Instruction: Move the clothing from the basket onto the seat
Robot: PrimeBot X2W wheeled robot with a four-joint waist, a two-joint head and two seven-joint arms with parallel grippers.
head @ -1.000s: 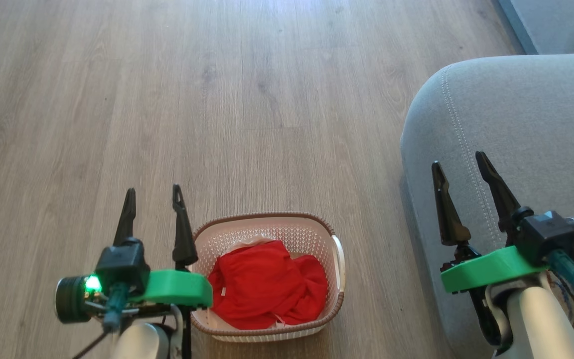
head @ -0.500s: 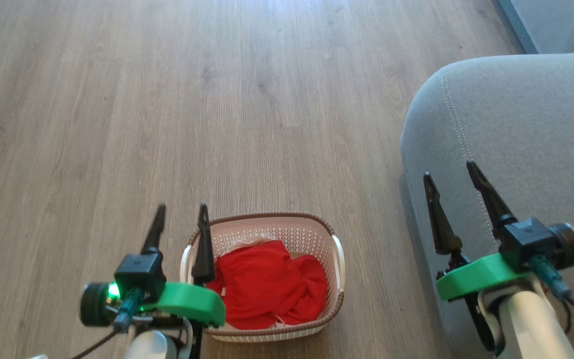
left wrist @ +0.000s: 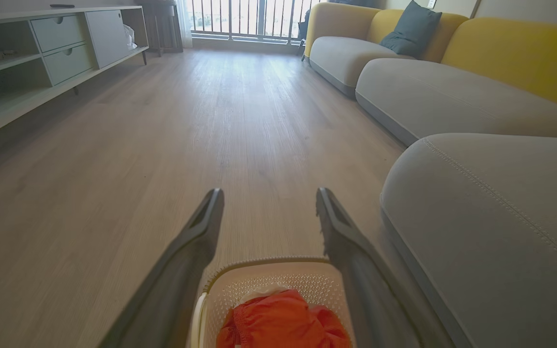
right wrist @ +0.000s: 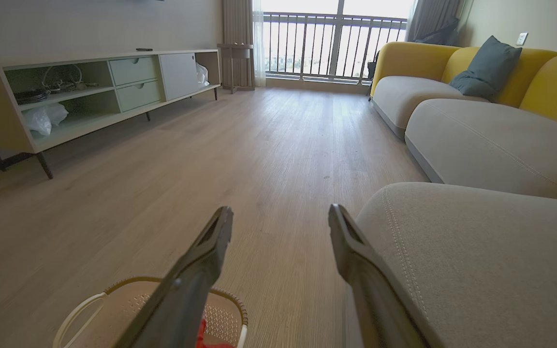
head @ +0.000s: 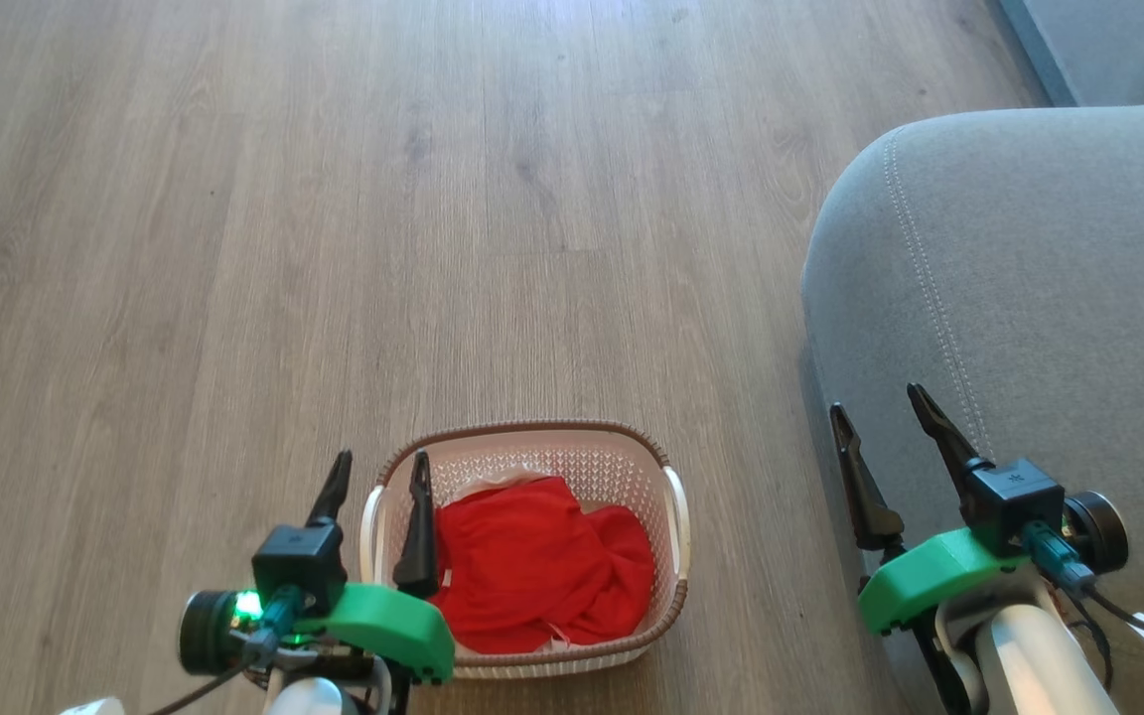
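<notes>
The clothing (head: 542, 566) is found inside the basket (head: 522, 429). It is heaped as a crumpled bright red mass against the basket's near wall and right side. A fold of white fabric is seen at the far left of the heap, and the perforated far wall is left bare above it. How many garments make up the heap cannot be told.

The basket is stood upright on the wooden floor (head: 334, 199), near the rounded edge of the seat (head: 1029, 278), with a strip of floor left between them. No red fabric is seen on the seat.

The left gripper (head: 382, 459) is placed at the basket's left rim. Its fingers are spread apart and nothing is held between them. In the head view one finger is seen over the rim, beside the red heap, and the other over the floor outside the basket. Contact with rim or fabric cannot be confirmed. In the left wrist view the basket's far rim is seen between the two fingers.

The right gripper (head: 875, 399) is placed over the seat's left edge, beside the pale stitched seam. Its fingers are likewise parted and empty.

A low cabinet (right wrist: 90, 92) with drawers is noted along the far side of the floor, and a yellow-backed sofa (right wrist: 452, 130) bearing a dark cushion (right wrist: 489, 67) beyond the seat.
</notes>
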